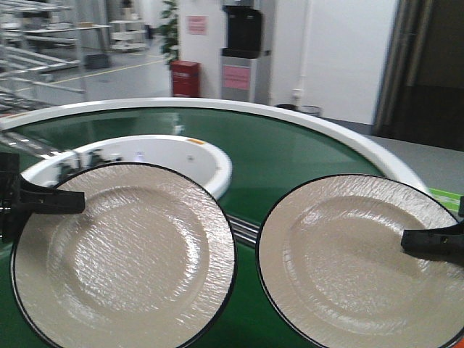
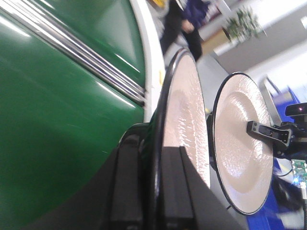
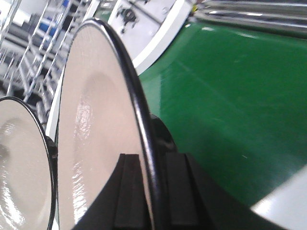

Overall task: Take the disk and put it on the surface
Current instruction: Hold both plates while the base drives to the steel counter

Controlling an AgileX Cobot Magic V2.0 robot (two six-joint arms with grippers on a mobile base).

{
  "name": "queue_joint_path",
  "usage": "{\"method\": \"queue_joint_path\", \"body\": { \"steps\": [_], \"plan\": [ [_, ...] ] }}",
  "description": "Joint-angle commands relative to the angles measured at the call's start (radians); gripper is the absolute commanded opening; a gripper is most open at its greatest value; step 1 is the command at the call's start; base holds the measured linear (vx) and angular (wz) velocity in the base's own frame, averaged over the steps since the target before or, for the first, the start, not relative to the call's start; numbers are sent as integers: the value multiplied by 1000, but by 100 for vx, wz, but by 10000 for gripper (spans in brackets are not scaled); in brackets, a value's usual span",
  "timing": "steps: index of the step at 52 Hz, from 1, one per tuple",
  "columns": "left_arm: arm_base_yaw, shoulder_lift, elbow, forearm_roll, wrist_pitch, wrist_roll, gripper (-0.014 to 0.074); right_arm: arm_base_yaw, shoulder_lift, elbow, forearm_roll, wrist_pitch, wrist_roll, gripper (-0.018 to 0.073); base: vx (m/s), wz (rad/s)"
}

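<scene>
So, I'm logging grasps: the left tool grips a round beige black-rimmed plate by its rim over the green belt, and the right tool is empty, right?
Not empty: the right tool also grips a round beige black-rimmed plate by its rim, as the right wrist view shows. The rest stands.

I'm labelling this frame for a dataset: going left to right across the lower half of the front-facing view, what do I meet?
left pincer → left plate → right plate → right pincer
</scene>
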Motion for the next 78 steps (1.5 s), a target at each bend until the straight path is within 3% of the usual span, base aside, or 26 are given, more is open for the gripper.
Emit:
{"method": "queue_joint_path", "body": {
  "steps": [1,78],
  "plan": [
    [-3,-34,-31,-145,3,-16,-5,-4,-36,-31,125,13,-1,-9,-17,-65],
    [-3,-34,-31,-145,3,-16,-5,-4,-36,-31,125,13,-1,-9,-13,-58]
  ]
}}
